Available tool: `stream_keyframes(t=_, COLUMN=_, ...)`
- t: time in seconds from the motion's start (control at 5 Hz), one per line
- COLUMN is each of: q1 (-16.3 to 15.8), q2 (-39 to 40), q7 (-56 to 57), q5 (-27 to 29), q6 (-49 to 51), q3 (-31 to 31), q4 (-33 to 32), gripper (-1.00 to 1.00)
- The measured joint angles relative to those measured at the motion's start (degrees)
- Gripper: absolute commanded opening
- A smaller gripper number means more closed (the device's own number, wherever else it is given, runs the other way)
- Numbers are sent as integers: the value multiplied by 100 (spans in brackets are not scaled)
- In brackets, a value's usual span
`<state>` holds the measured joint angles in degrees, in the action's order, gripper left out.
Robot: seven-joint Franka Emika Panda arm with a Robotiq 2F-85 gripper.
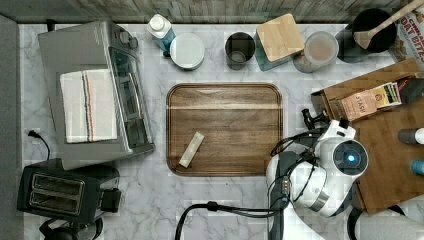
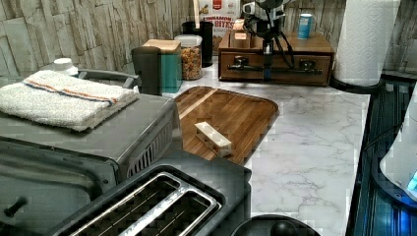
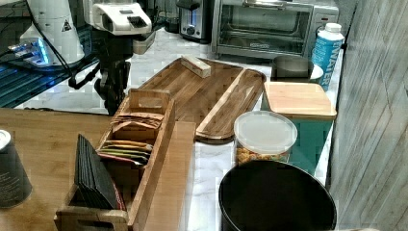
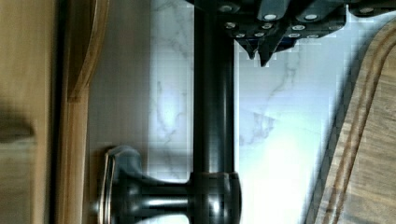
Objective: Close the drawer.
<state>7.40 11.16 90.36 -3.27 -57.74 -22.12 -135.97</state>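
Observation:
The drawer [image 2: 290, 60] is the front panel of the wooden cabinet at the far end of the counter in the left view, and it sits about flush with the cabinet frame. Its dark bar handle [image 2: 285, 70] runs across the front; the wrist view shows that handle [image 4: 214, 107] close up beside the wooden drawer front [image 4: 28, 93]. My gripper [image 2: 267, 73] hangs straight down in front of the drawer, its fingertips [image 4: 267, 59] together and right beside the bar, nothing between them. In the top view the gripper [image 1: 312, 120] is at the cabinet's left edge.
A dark wooden tray [image 1: 225, 100] with a small pale block [image 1: 191, 149] lies mid-counter. A tea-bag box [image 3: 137, 130] and cans stand on the cabinet top [image 1: 390, 150]. Toaster oven [image 1: 95, 90], toaster [image 1: 60, 192], jars and a paper towel roll [image 2: 366, 39] ring the marble counter.

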Motion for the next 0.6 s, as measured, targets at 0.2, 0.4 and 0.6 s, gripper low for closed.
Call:
stream_keyframes(t=0.2, q1=36, q2=0, q7=330, q5=-41, q6=-11, q3=-6, q4=11, gripper=-100)
stream_keyframes(t=0.4, q1=40, q2=-15, q7=543, q5=-43, q6=-17, q3=-11, q4=11, gripper=-100)
stream_keyframes(t=0.6, q1=26, q2=-15, q7=554, q5=-143, q6=-17, q3=-22, q4=11, gripper=-100)
